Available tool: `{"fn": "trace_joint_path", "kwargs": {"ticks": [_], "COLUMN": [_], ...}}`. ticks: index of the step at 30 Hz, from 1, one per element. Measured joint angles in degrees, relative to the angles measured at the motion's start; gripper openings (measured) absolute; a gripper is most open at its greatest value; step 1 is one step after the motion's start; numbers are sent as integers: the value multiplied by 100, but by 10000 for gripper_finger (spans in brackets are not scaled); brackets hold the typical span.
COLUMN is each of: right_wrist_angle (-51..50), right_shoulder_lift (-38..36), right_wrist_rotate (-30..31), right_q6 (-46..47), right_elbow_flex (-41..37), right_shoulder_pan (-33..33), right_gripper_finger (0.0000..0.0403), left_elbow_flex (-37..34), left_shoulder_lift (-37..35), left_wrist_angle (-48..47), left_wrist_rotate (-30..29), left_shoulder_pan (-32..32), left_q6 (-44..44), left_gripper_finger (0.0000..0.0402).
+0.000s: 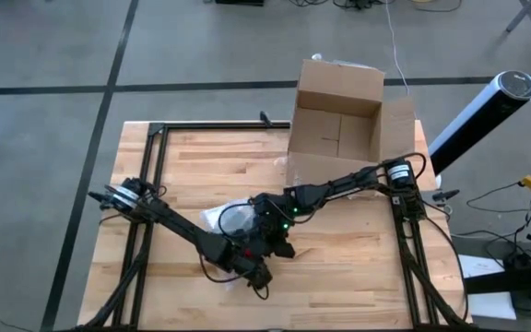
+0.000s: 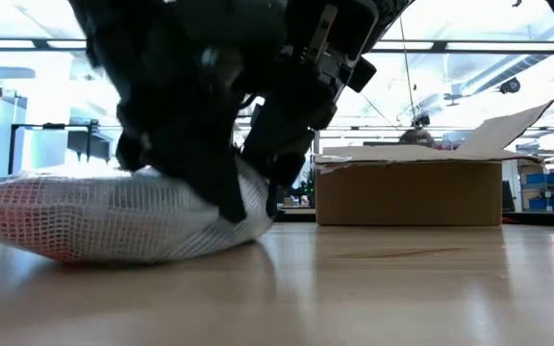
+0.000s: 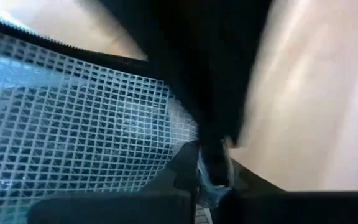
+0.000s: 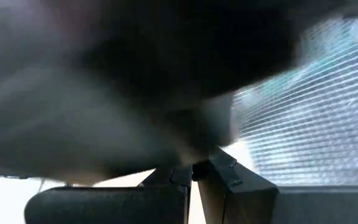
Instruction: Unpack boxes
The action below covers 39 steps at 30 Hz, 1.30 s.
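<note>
Standing open at the far edge of the wooden tabletop (image 1: 201, 166), toward the right side, the brown cardboard box (image 1: 336, 129) has its flaps spread out and its inside bare to the overhead view; from table height it shows as a low brown block (image 2: 409, 192) with one flap raised at its far right. Both arms work well away from it, near the front middle of the tabletop, where a translucent mesh-patterned zip pouch (image 2: 113, 216) bulges up from the wood, its end at the grippers raised. The left hand (image 1: 258, 261) comes in from the left post and sits at the near edge of the pouch, its fingers pressed together, with a scrap of the pouch's edge seemingly pinched between the tips in its own wrist view (image 3: 211, 177), the gridded pouch surface (image 3: 73, 118) filling the space beside them. The right hand (image 1: 275, 221) reaches down from the right post, passing in front of the box, and meets the pouch from the far side; its fingers are drawn together too (image 4: 194, 171), though whether they grip the pouch material (image 4: 309, 118) I cannot tell. The box itself is touched by neither hand.
</note>
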Motion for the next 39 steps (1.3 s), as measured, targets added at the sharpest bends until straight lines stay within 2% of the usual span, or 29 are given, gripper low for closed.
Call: {"fn": "trace_joint_path", "kwargs": {"ticks": [7, 26, 39], "right_wrist_angle": [13, -155, -802], "right_shoulder_lift": [-17, -11, 5], "right_wrist_rotate": [48, 262, 450], "right_q6": [-83, -177, -514], "right_elbow_flex": [13, 7, -10], "right_shoulder_pan": [-42, -154, -501], "right_gripper_finger": [0, 0, 0], "left_elbow_flex": [17, 19, 30], "left_shoulder_lift": [-352, -1577, -1842], "left_wrist_angle": [-483, -1352, -2145], "left_wrist_rotate": [24, -569, -557], "left_shoulder_pan": [-164, -574, -950], "left_q6": [392, 363, -202], "left_gripper_finger": [0, 0, 0]}}
